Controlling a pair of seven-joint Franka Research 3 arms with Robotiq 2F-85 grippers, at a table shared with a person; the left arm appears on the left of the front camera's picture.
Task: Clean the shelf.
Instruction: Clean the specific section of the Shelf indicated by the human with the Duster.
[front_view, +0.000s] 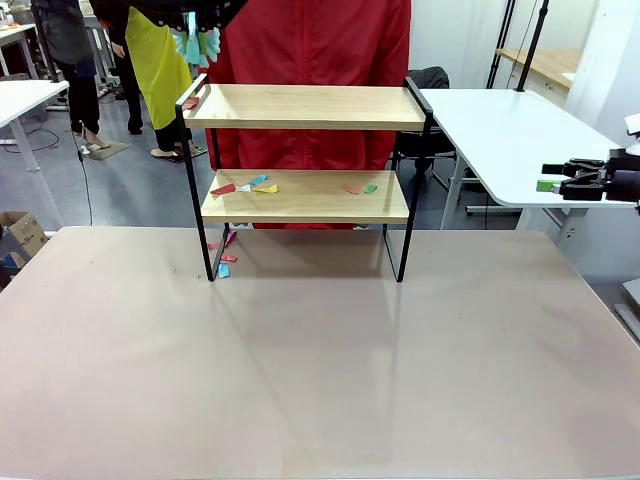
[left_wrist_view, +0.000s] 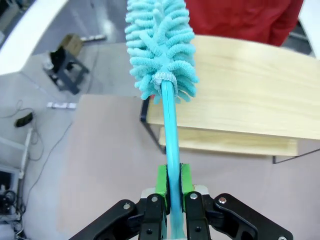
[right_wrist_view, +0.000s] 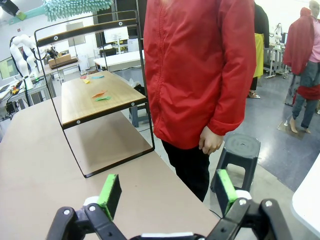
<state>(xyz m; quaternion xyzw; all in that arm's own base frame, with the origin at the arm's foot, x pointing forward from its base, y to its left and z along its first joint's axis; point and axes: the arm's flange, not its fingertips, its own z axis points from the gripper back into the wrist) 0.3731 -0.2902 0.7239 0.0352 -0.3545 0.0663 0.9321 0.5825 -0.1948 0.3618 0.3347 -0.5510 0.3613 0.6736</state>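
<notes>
Left wrist view: my left gripper (left_wrist_view: 173, 177) is clamped on the handle of one turquoise duster (left_wrist_view: 161, 50), whose fluffy head hangs above the left end of the top board. The shelf (front_view: 300, 105) stands at the far middle of the table (front_view: 320, 380), and a person in a red jacket (front_view: 315, 40) is just behind it. My right gripper (right_wrist_view: 167, 190) waits off to the right, fingers apart and empty.

I judge the sweeping is already under way. Next I need to bring the head down onto the wood and drag it along. I count two boards, about six paper scraps (front_view: 258, 185) on the lower one, and a few more on the table by the left legs.
</notes>
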